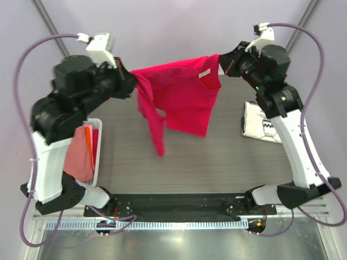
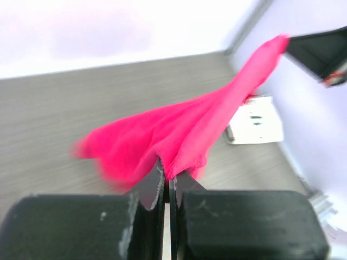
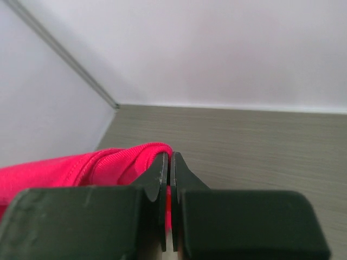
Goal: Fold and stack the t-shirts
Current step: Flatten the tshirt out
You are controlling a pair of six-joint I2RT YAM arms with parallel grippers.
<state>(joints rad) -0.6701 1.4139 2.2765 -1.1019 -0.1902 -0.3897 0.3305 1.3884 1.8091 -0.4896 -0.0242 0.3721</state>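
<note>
Crimson-pink soft cloth t-shirt hangs in the air over the far half of a grey wood-grain desk, stretched between two black two-finger grippers. The left gripper is clamped on one end of the shirt's top edge, with its jaws pressed together on a pinch of pink fabric. The right gripper is clamped on the other end, close to the collar, jaws together on a hemmed fold. A small white tag shows at the neckline. One long part of the shirt dangles lower than the rest, toward the middle of the desk.

A folded cream cloth t-shirt with black cartoon print lies flat near the desk's right edge, partly hidden by the right arm. A white plastic lattice basket sits at the left edge, holding dull pink and orange cloth.
</note>
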